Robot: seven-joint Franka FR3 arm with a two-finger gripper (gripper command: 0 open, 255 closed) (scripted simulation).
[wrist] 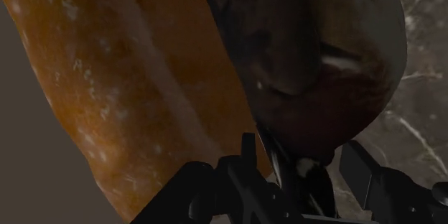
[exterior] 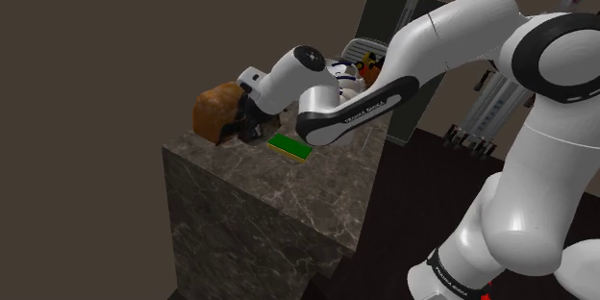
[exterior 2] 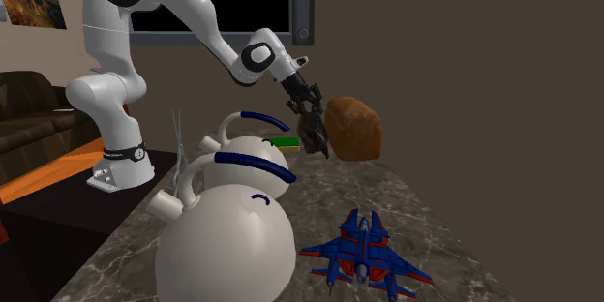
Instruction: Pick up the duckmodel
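Duck model [wrist: 316, 57], dark, at the claw [wrist: 301, 154], beside orange-brown loaf [wrist: 143, 79]

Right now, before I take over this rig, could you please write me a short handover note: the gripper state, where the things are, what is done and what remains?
Gripper: low over the marble counter, right at the dark brown duck model; whether it grips cannot be told.
The duck model sits close beside an orange-brown loaf-shaped object, at the counter's edge.
Done: the approach to the duck model.
Left: confirm the grip, then lift the duck model clear, probably minding the loaf-shaped object.
Also on the counter: green flat block, white teapots, blue toy jet.
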